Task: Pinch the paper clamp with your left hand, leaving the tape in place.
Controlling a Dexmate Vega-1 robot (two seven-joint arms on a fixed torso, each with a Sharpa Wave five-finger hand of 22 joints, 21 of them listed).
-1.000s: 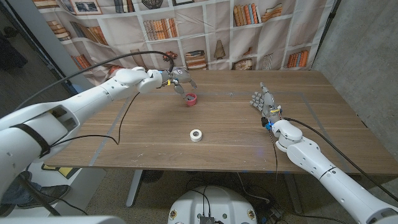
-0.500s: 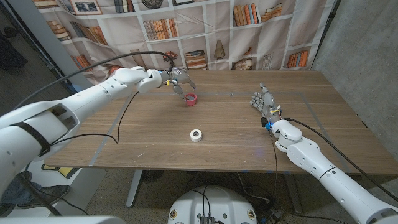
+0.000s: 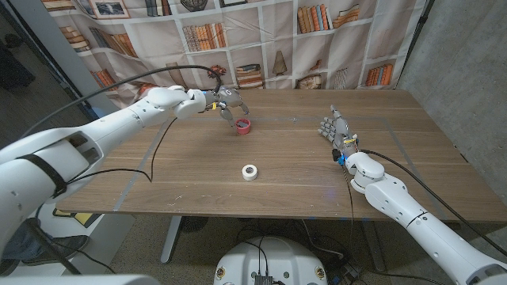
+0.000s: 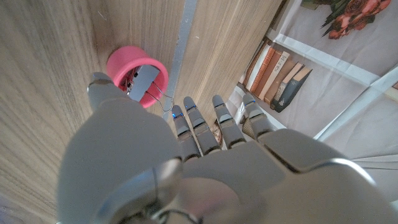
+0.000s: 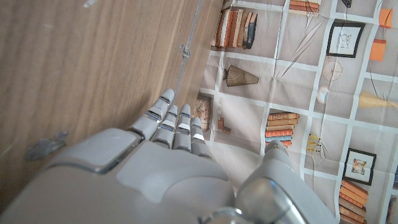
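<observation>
A grey metal paper clamp (image 4: 144, 82) with wire handles sits inside a pink ring (image 4: 122, 63), which shows red at the far middle of the table (image 3: 244, 126). My left hand (image 3: 226, 100) hovers just behind and left of it, fingers spread. The thumb tip (image 4: 98, 83) is close beside the clamp and the other fingers (image 4: 214, 118) reach past it; nothing is pinched. A white tape roll (image 3: 250, 172) lies on its own near the table's centre. My right hand (image 3: 336, 131) stands at the right with straight fingers (image 5: 174, 118), holding nothing.
A black cable (image 3: 158, 150) trails from my left arm across the left part of the wooden table (image 3: 198, 190). A bookshelf-print curtain (image 3: 261, 39) hangs behind the far edge. Thin tape lines (image 3: 396, 146) mark the tabletop.
</observation>
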